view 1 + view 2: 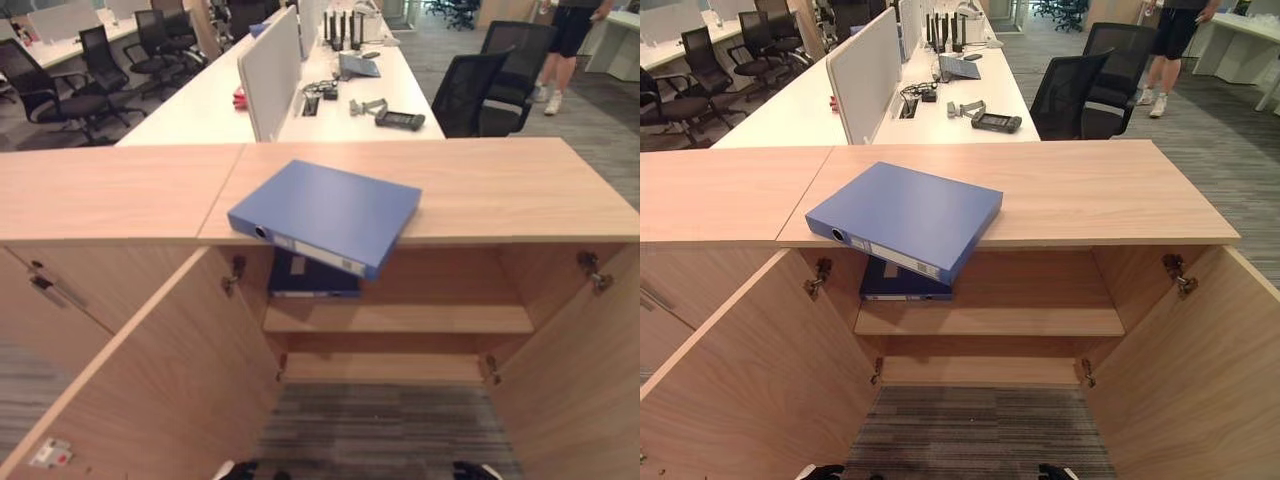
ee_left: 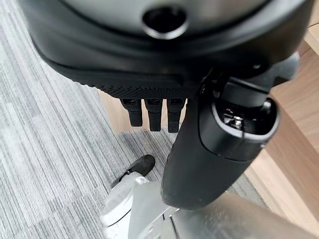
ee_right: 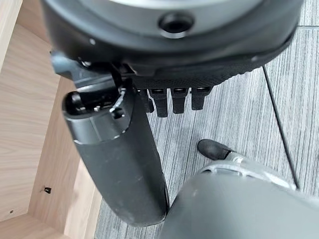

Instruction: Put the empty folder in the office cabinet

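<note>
folder: blue folder [image 1: 325,213] lies mid-frame on the cabinet [image 1: 500,190] top, corner hanging over the open doors
hands: left hand [image 2: 154,112] and right hand [image 3: 174,102] both hang relaxed, holding nothing
step: I'd say not started; next I reach up and grab it

Nothing readable here tbh. The blue folder [image 1: 908,218] on the cabinet [image 1: 1090,195] has a white spine label [image 1: 902,258], but whatever's printed on it is too small to make out.
</note>
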Tool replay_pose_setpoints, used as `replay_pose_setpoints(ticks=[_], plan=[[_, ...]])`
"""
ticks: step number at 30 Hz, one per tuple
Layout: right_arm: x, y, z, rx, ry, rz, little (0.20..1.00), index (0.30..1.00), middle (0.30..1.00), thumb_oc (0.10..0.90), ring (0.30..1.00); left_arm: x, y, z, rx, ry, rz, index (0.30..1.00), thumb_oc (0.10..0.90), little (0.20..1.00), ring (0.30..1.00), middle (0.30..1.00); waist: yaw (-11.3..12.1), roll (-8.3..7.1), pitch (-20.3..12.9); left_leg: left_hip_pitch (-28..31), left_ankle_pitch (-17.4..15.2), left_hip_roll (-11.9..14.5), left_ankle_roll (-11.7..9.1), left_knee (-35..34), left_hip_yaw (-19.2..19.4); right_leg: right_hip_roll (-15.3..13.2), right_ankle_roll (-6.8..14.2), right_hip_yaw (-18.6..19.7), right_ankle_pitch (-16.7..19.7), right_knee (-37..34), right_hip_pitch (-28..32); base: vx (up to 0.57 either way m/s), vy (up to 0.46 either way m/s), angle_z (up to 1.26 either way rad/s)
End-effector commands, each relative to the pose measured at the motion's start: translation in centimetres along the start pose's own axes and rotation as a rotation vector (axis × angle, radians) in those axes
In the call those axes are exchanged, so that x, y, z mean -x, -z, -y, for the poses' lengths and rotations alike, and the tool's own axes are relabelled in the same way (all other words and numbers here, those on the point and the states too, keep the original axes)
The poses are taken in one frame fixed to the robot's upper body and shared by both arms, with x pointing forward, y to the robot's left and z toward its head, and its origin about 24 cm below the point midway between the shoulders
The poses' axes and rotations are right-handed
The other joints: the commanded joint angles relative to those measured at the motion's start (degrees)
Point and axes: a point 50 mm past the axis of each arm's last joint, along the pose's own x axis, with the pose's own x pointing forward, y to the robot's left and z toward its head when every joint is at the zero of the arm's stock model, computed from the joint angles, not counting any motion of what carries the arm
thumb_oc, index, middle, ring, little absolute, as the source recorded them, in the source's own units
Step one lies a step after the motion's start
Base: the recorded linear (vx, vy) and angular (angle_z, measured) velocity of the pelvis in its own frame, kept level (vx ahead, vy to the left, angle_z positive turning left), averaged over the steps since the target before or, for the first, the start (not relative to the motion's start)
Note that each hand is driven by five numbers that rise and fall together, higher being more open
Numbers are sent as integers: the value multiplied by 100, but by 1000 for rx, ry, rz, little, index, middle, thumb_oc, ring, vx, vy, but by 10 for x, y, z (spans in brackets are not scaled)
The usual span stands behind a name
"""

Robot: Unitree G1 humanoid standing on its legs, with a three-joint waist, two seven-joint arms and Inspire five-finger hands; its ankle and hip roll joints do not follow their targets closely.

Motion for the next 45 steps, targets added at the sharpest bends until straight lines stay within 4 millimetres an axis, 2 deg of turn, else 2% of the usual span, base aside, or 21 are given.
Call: replay_pose_setpoints(ticks=[1,3,4,5,7,15,17,18,19,22,23,24,25,26,28,29,31,34,37,39,45], plan=[[-4,-25,22,55,60,54,900,900,900,800,900,-5,-28,-4,-30,13,97,900,800,900,900,900,-46,-351,428,246,-867,-272,206,505,34,-334,282,25,-272,41,369,-82,-283,6],[-4,-26,24,61,68,51,900,900,900,800,900,-5,-30,-1,-45,23,99,900,800,900,900,900,-13,-446,398,219,-1415,-845,420,629,-289,-305,217,37,-219,58,264,-44,-189,-8],[-4,-26,24,60,68,50,900,900,900,800,900,-5,-30,-1,-45,23,98,900,800,900,900,900,-19,-452,396,207,-1447,-857,432,661,-296,-318,229,29,-232,63,269,-44,-105,-4],[-4,-29,24,55,69,59,900,900,900,800,900,-5,-32,1,-75,33,110,900,800,900,900,900,-21,-513,412,142,-1751,-1284,622,859,-302,-274,184,45,-216,139,214,-21,-52,9],[-5,-33,20,34,66,69,900,900,900,800,900,-5,-33,0,-96,35,115,900,800,900,900,900,-34,-503,430,138,-1830,-1373,737,884,-83,-192,177,69,-250,353,124,-13,3,25],[-6,-38,0,5,21,92,900,900,900,800,900,-6,-29,-10,-102,3,96,900,800,900,900,900,4,-535,292,560,-1710,-1469,926,233,-29,-80,241,83,-316,824,16,53,59,-7],[-7,-50,-9,32,-7,127,900,900,900,800,900,-6,-36,-17,-101,-20,122,900,800,900,900,900,50,-470,430,774,-1729,-1403,1050,-56,10,-195,761,-111,-45,2117,-691,-38,106,-11],[-7,-50,-9,32,-7,128,900,900,900,800,900,-6,-36,-18,-101,-21,123,900,800,900,900,900,58,-479,430,771,-1727,-1418,1060,-63,20,-215,774,-93,-62,2166,-725,-55,59,-33],[-7,-53,-12,18,-14,133,900,900,900,800,900,-7,-39,-21,-101,-33,131,900,800,900,900,900,15,-384,510,858,-1713,-1336,1089,-112,-7,-261,1085,-230,238,2913,-1092,-40,34,-39],[-7,-46,-13,-17,-13,113,900,900,900,800,900,-6,-32,-21,-106,-35,107,900,800,900,900,900,-26,-365,471,1077,-1722,-1343,1089,-288,-20,-417,1085,-257,320,2973,-1155,115,-9,-10],[-6,-39,-13,-45,-8,92,900,900,900,800,900,-5,-24,-19,-103,-30,80,900,800,900,900,900,-45,-394,409,1182,-1772,-1392,1077,-391,-78,-640,1023,-247,257,2554,-1078,110,-28,17],[-6,-38,-13,-45,-8,92,900,900,900,800,900,-5,-23,-19,-103,-30,79,900,800,900,900,900,-52,-392,413,1193,-1777,-1389,1074,-392,-86,-637,1022,-258,251,2546,-1058,196,-113,25],[-6,-31,-10,-66,8,71,900,900,900,800,900,-5,-19,-18,-106,-22,63,900,800,900,900,900,-101,-410,375,1214,-1784,-1409,1007,-437,-181,-740,777,-145,139,1794,-1048,141,-129,25],[-5,-29,-8,-70,13,63,900,900,900,800,900,-5,-18,-16,-109,-16,59,900,800,900,900,900,-135,-427,359,1225,-1814,-1416,976,-437,-220,-744,736,-55,166,1431,-1028,185,-176,20],[-5,-24,-5,-84,25,41,900,900,900,800,900,-4,-15,-12,-127,-3,50,900,800,900,900,900,-244,-433,342,1247,-1860,-1404,906,-437,-304,-774,734,386,382,794,-1000,157,-182,20],[-5,-21,-4,-92,24,26,900,900,900,800,900,-3,-10,-10,-141,3,35,900,800,900,900,900,-332,-396,317,1265,-1938,-1324,812,-437,-375,-1013,850,874,660,526,-1195,183,-237,55],[-4,-16,-6,-87,17,6,900,900,900,800,900,-3,-8,-10,-139,3,29,900,800,900,900,900,-368,-388,308,1371,-2009,-1261,745,-437,-417,-1148,889,1096,834,435,-1274,139,-176,57],[-2,0,-8,-72,10,-42,900,900,900,800,900,-2,-4,-6,-131,15,18,900,800,900,900,900,-316,-466,168,1496,-2079,-1285,682,-437,-457,-1216,950,900,871,207,-962,161,-142,1],[0,10,3,-32,37,-86,900,900,900,800,900,-1,-6,4,-107,39,29,900,800,900,900,900,-288,-277,67,1521,-1960,-1015,498,-437,-602,-1013,869,702,745,158,-789,158,-197,19],[0,10,4,-32,37,-86,900,900,900,800,900,-1,-6,4,-107,40,29,900,800,900,900,900,-300,-267,65,1519,-1961,-1004,493,-437,-614,-1005,864,686,742,157,-782,48,-128,13],[-2,-1,15,-9,67,-36,900,900,900,800,900,-3,-18,8,-117,56,67,900,800,900,900,900,-318,-91,109,1309,-1279,-495,149,-321,-851,-577,587,439,434,55,-530,51,-215,19]])
